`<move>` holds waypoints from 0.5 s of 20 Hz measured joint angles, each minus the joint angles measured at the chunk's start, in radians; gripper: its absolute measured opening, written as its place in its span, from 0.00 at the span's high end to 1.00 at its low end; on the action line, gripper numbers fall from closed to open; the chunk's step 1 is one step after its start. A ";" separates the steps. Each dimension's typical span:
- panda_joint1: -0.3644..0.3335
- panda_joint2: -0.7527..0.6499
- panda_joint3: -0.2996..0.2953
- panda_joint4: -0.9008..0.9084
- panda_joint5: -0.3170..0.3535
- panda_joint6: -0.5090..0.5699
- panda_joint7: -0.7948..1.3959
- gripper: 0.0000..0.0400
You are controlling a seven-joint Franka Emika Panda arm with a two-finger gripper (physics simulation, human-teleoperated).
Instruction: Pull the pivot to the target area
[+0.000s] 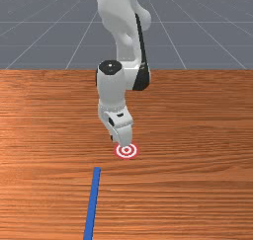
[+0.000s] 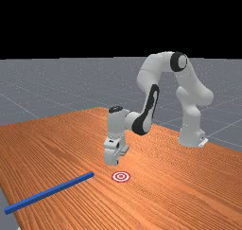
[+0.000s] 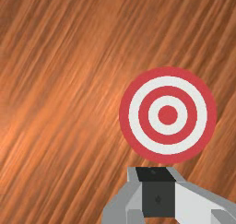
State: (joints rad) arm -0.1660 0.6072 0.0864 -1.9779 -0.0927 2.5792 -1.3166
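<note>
In the front view my gripper [image 1: 123, 141] is by the far rim of the red-and-white target [image 1: 126, 150], partly over it; in the far view the gripper [image 2: 112, 162] hangs a little above the wood beside the target [image 2: 121, 177]. The wrist view has the gripper [image 3: 156, 176] right beside the round target [image 3: 168, 115]. A long blue bar [image 1: 92, 204] lies left of the target in the front view, apart from it and from the hand. Its inner end stops short of the target, and the far view shows the bar [image 2: 49, 192] running out to the table's edge.
The orange-brown table [image 1: 197, 115] spreads around the target and the bar. In the far view its edge passes beneath the bar's outer end. The arm's forearm [image 2: 150, 103] stays high above the wood.
</note>
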 joint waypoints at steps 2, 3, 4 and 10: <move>-0.018 -0.011 0.017 -0.023 -0.019 0.010 -0.077 1.00; -0.043 -0.002 0.042 -0.018 -0.051 0.014 -0.194 1.00; -0.066 -0.007 0.065 -0.037 -0.070 0.021 -0.286 1.00; -0.144 -0.008 0.080 -0.042 -0.089 0.021 -0.447 1.00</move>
State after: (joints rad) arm -0.3105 0.5992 0.1662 -2.0196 -0.1819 2.6005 -1.7639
